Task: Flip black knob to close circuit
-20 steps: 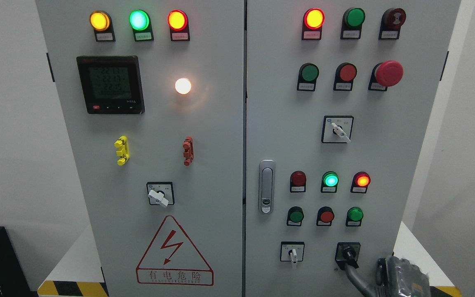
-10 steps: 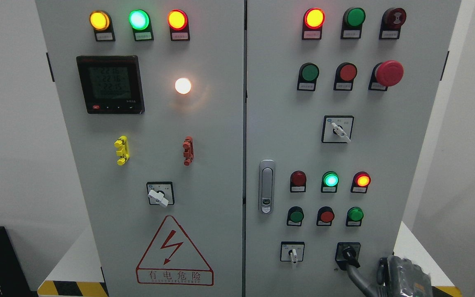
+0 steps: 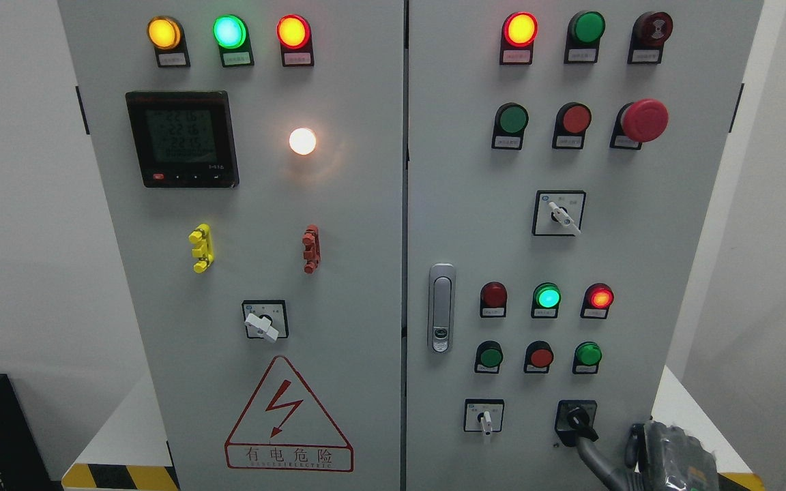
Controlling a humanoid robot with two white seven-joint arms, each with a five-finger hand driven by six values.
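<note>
My right hand (image 3: 673, 457) has slid a little rightward and the small black rotary knob (image 3: 578, 421) has swung its handle further down-right.

One grey finger (image 3: 594, 458) of mine reaches up and touches the knob's tip; I cannot tell how my other fingers sit. The knob sits low on the grey steel cabinet door (image 3: 638, 273), right of the white-handled selector switch (image 3: 484, 417) and below the green round pushbutton (image 3: 588, 355).

Right robot hand (image 3: 662, 457): grey metallic shell, dark grey slender finger (image 3: 594, 458), orange marking.
</note>
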